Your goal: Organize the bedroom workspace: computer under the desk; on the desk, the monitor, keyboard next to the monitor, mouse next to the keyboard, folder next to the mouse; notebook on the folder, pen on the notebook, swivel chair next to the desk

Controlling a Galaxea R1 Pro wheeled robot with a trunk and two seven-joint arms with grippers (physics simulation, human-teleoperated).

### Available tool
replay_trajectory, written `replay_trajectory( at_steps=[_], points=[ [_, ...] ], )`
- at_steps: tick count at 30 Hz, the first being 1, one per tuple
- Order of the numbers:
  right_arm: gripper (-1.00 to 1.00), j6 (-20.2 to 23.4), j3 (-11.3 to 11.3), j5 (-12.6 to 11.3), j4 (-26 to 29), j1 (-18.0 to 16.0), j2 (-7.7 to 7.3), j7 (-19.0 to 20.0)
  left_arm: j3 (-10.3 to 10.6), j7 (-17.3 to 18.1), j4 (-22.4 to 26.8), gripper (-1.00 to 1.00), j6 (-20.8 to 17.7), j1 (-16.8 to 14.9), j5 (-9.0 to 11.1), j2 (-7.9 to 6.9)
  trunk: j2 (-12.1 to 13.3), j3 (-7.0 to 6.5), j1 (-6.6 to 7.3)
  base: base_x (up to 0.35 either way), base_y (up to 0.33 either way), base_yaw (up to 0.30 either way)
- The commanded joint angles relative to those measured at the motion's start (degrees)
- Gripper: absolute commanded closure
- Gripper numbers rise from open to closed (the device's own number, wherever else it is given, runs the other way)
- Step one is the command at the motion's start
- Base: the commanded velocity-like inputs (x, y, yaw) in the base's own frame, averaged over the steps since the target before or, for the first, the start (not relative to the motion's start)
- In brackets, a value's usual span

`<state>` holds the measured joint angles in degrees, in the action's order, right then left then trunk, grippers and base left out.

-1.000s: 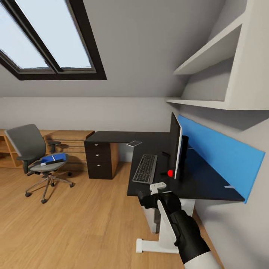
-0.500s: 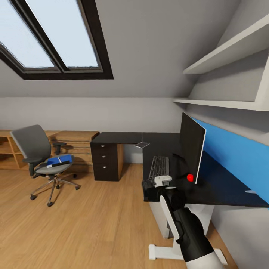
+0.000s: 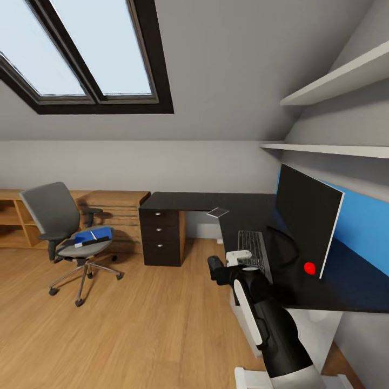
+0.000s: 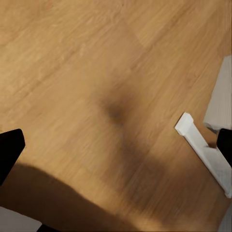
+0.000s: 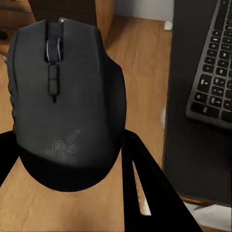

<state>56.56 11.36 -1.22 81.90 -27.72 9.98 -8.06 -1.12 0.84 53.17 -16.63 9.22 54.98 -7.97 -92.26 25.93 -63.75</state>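
At the left of the head view the swivel chair [image 3: 67, 237] stands on the wooden floor [image 3: 135, 324], well apart from the desk [image 3: 216, 201], with the blue folder [image 3: 93, 236] lying on its seat and a dark, thin thing on top of the folder that is too small to name. The left wrist view looks down on bare floor and a white desk foot [image 4: 205, 152]; whether the left jaws are open or closed cannot be told from it. Further right, the right gripper [image 3: 217, 268] hangs in the air just off the desk's front edge, its jaws closed around the black mouse [image 5: 65, 104], which is over the floor rather than the desktop. Beyond it the keyboard [image 3: 254, 248] lies near that front edge, and the monitor [image 3: 305, 219] stands upright behind it toward the blue wall panel [image 3: 364, 227]. The main risk is a release too early: the mouse would fall to the floor, since it has not crossed the edge. Coming in low, the gripper could also strike the desk edge or shove the keyboard toward the monitor's stand, and free desktop beside the keyboard looks narrow.
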Motion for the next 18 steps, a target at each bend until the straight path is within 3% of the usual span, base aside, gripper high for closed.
replay_trajectory(
  at_steps=[1,10,15,18],
  points=[
    [1.0,0.3,-0.4,-0.4,0.1,-0.1,0.02,-0.5,-0.1,0.1,0.1,-1.0,-0.4,0.0,0.4,0.02,0.0,0.05,-0.03,0.194,0.306,0.0],
    [1.0,0.4,-4.9,-0.4,2.6,-0.1,0.02,-0.5,-0.1,0.1,0.2,-1.0,-0.5,0.0,0.4,0.0,0.0,0.05,-0.03,0.196,0.305,0.0],
    [1.0,0.6,-5.3,-0.4,5.1,0.1,0.02,-0.6,0.2,0.0,0.2,-1.0,-0.9,-0.3,0.3,0.59,0.0,0.05,-0.03,0.214,0.274,0.0],
    [1.0,0.6,-5.3,-0.4,5.5,0.2,0.02,-0.6,1.5,0.0,0.2,-1.0,-1.1,-0.4,0.2,1.04,0.0,0.05,-0.03,0.251,0.214,0.0]
  ],
)
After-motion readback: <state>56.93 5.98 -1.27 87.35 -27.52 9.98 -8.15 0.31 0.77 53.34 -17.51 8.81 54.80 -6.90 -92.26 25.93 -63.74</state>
